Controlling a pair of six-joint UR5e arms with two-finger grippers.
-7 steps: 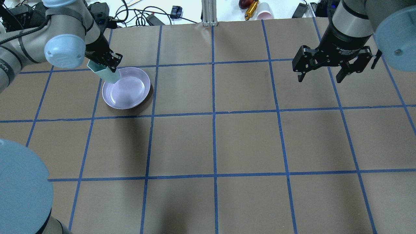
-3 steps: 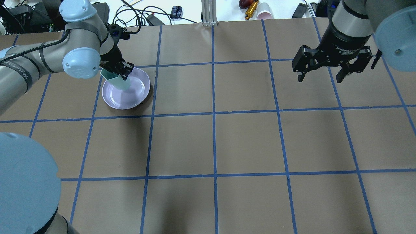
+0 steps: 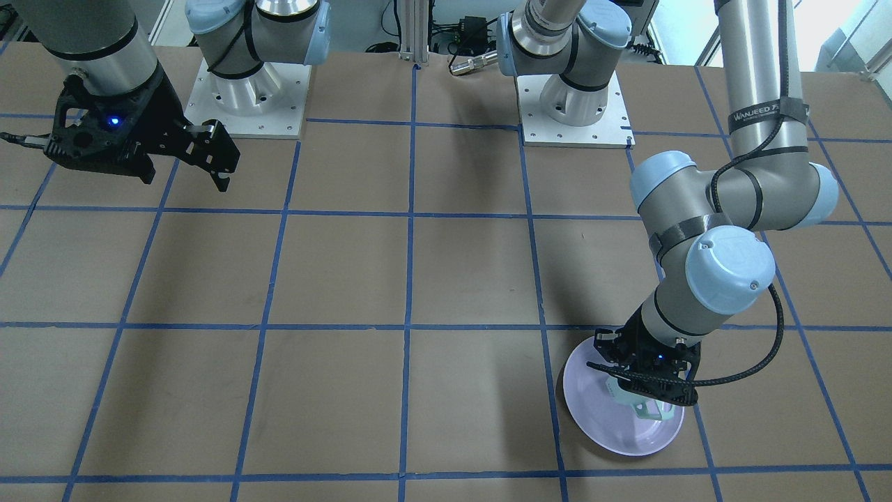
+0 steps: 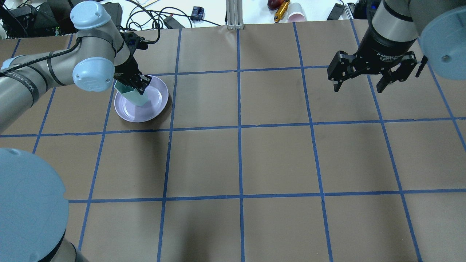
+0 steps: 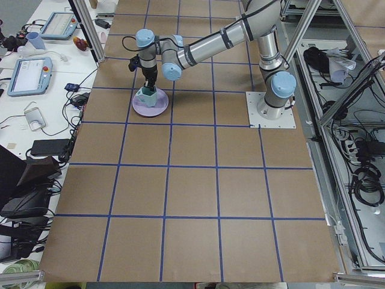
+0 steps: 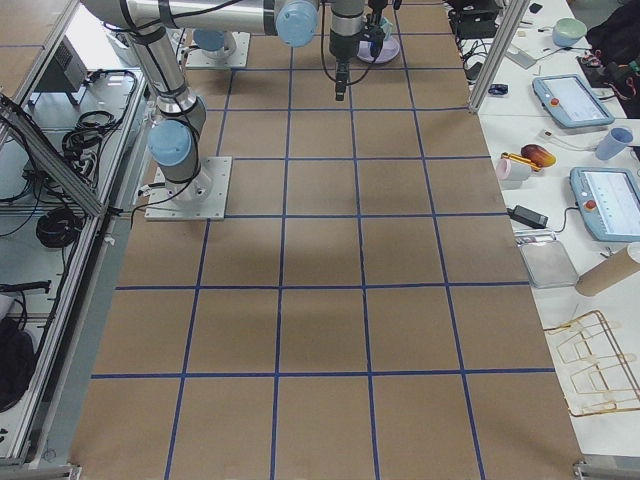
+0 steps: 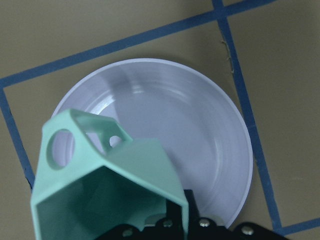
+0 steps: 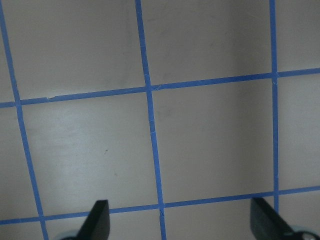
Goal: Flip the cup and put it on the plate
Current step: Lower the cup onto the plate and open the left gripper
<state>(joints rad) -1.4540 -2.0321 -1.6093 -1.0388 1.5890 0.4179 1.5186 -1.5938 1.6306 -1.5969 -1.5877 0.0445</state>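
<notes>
The pale mint-green cup (image 4: pixel 131 95) is held by its rim in my left gripper (image 4: pixel 140 86), which is shut on it. Its teal opening faces up towards the wrist camera (image 7: pixel 115 190), with the handle at the upper left. The cup hangs slightly tilted, base down, low over the left part of the lavender plate (image 4: pixel 154 103). I cannot tell whether it touches the plate. The front view shows the cup (image 3: pixel 647 406) under the gripper (image 3: pixel 655 390), above the plate (image 3: pixel 596 408). My right gripper (image 4: pixel 358 86) is open and empty, high over the far right of the table.
The plate sits in a far-left square of the brown table marked with a blue tape grid (image 4: pixel 239 125). Cables, a pink cup (image 4: pixel 296 14) and small items lie beyond the far edge. The right wrist view shows only bare table (image 8: pixel 210 140).
My left arm has swung the cup right and down, from the plate's far-left rim to lower over the plate, and its wrist has turned. The right arm has not moved.
</notes>
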